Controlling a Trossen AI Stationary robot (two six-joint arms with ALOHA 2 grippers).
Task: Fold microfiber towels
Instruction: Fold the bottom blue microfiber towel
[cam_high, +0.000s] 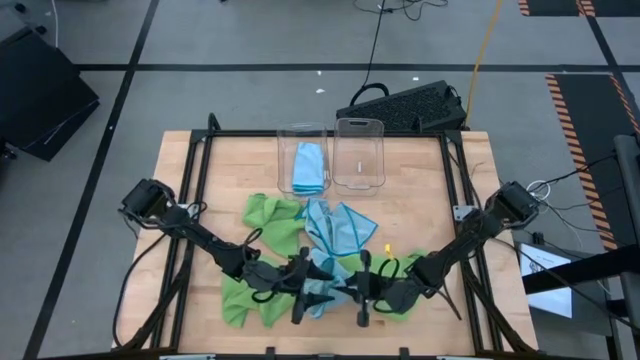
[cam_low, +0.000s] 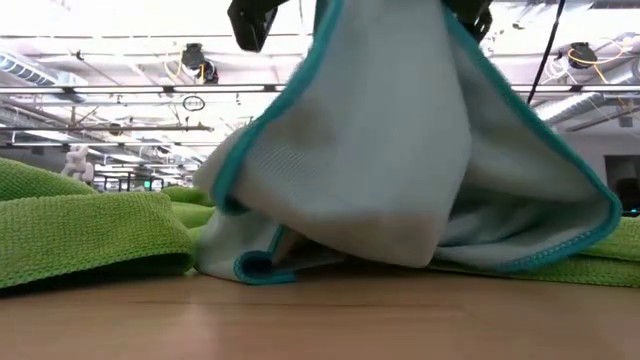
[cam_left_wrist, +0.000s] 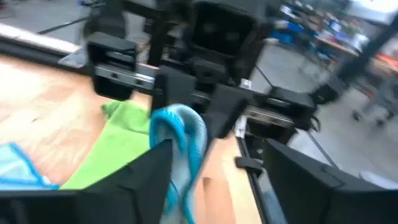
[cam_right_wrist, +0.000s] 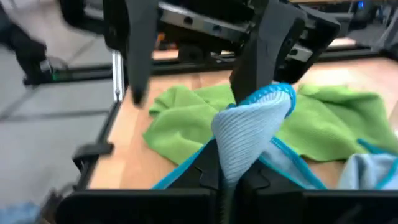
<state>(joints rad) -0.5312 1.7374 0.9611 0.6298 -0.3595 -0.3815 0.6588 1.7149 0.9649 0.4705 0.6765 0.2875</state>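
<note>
Blue towel (lifted) pinched in right gripper, clamped; left gripper open.

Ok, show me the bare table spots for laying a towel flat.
Bare wood: the table's left side, from the bins to the green towel, and the right side beside the blue towels. The near middle is crowded: both grippers are there, the right one holding a blue towel amid green ones.
</note>
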